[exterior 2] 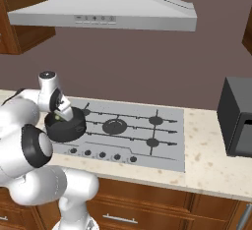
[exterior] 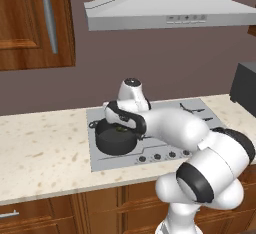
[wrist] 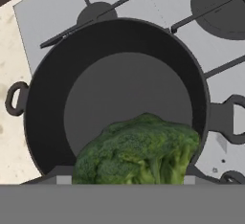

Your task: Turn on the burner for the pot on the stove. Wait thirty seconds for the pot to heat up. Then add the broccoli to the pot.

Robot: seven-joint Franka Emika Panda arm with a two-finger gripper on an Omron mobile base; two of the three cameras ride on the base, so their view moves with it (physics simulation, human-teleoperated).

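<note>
The dark pot (wrist: 119, 84) with two loop handles stands on the front left burner of the silver stove (wrist: 52, 17). My gripper (wrist: 136, 173) hangs right above the pot's near rim, shut on the green broccoli (wrist: 139, 149), which hides the fingertips. From the base views the hand (exterior: 125, 120) sits low over the pot (exterior: 116, 142), with a speck of green broccoli (exterior: 120, 128) under it. The pot (exterior 2: 66, 128) looks empty inside.
A row of dark knobs (exterior: 157, 156) runs along the stove's front edge. A black appliance (exterior 2: 238, 118) stands on the counter to the right. The grey range hood (exterior: 170, 8) hangs overhead. Bare beige counter (exterior: 45, 153) lies left of the stove.
</note>
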